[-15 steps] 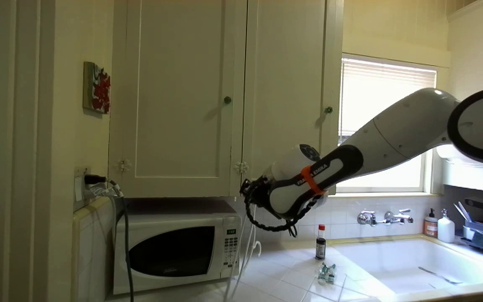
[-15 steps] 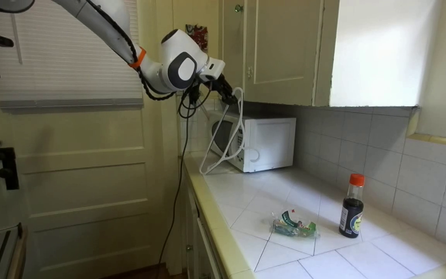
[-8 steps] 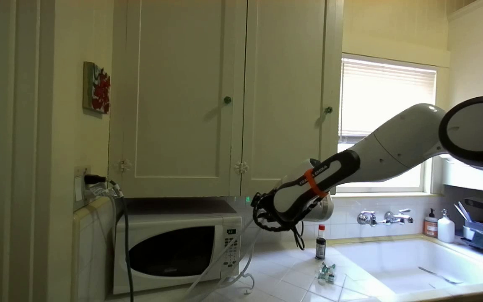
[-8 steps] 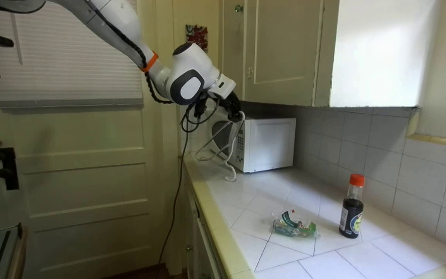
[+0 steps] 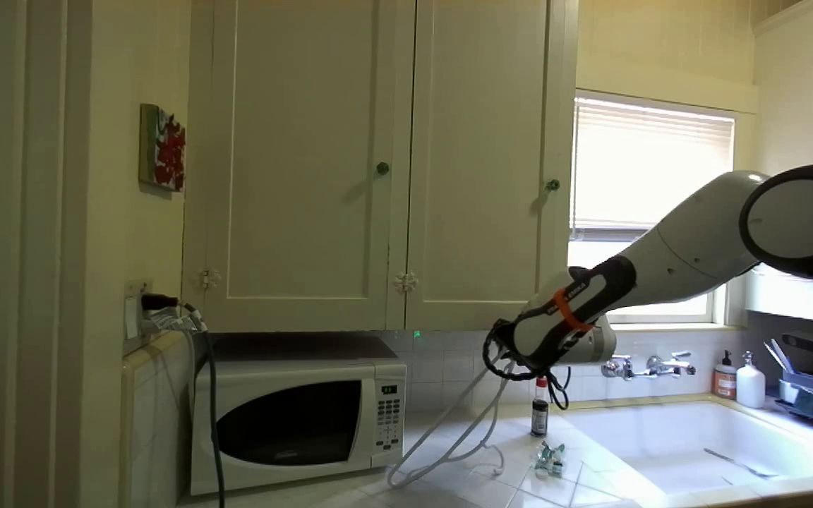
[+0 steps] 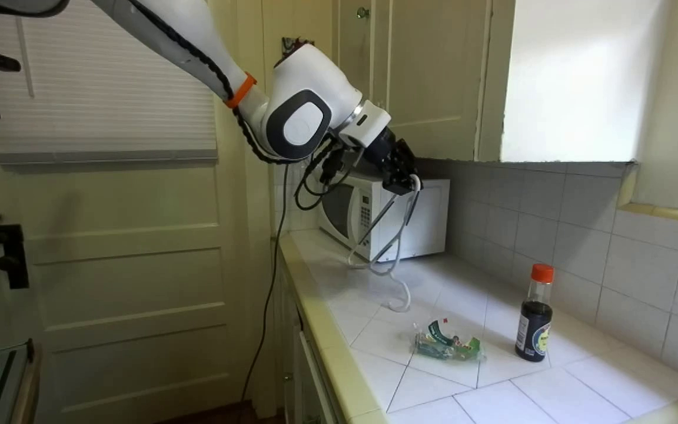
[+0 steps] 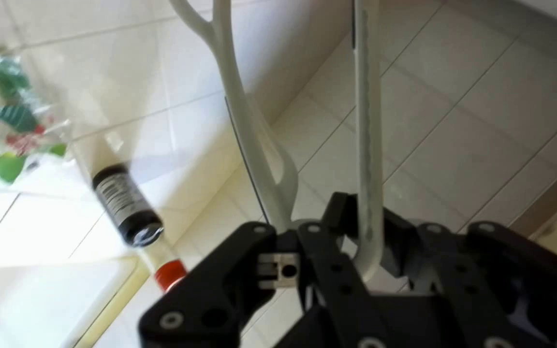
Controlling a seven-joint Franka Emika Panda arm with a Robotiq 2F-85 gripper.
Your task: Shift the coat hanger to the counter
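The coat hanger is pale, thin and whitish. It hangs from my gripper above the counter in both exterior views, its rods (image 5: pixel 449 410) slanting down, with its hook lowest near the worktop in an exterior view (image 6: pixel 398 250). I cannot tell if the hook touches. My gripper (image 6: pixel 408 184) is shut on one corner of the hanger. In the wrist view the fingertips (image 7: pixel 363 227) close round the bent rod, and the hanger (image 7: pixel 369 121) runs up out of frame. The counter (image 6: pixel 509 406) is pale white tile with a yellow edge; it also shows in an exterior view (image 5: pixel 466 487).
The white microwave (image 5: pixel 293 423) stands left of the hanger, under the cabinets (image 5: pixel 308 155). A red-capped sauce bottle (image 6: pixel 534 330) and a plastic packet (image 6: pixel 446 343) stand on the counter near the hanger. The sink (image 5: pixel 689 451) is to the right.
The arm has lowered, then moved away from the microwave front, to the right in both exterior views, carrying the hanger. The hanger has swung so its hook points down near the counter.
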